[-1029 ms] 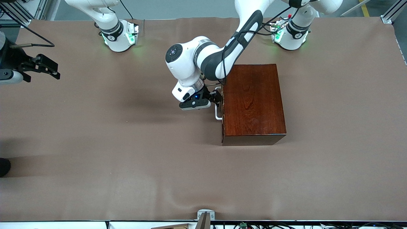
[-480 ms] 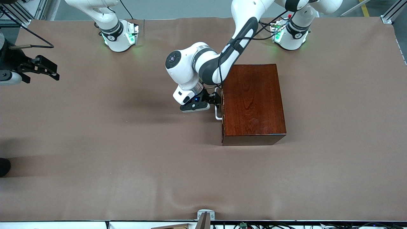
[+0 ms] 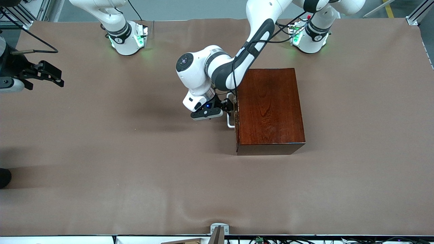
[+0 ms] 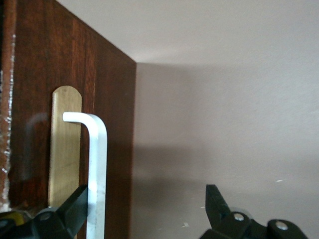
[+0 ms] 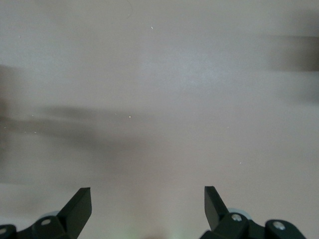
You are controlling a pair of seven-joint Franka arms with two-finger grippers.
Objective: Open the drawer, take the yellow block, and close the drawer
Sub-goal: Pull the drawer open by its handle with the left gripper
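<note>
left tool: spread around handle, not pinching | right tool: spread, waits over right arm's bench end | drawer: barely ajar in box | block: unseen | risk: fingers slip off bar if pulled unclamped

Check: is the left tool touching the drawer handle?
Cannot tell. In the left wrist view, one finger overlaps the handle; no plain contact or gap. Tool open.

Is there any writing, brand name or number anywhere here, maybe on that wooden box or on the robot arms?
None can be read.
Wooden box: plain wood grain, no lettering.
Handle and its brass plate: unmarked.
Black bands on the arm bases: a small white mark, too small to read.
</note>
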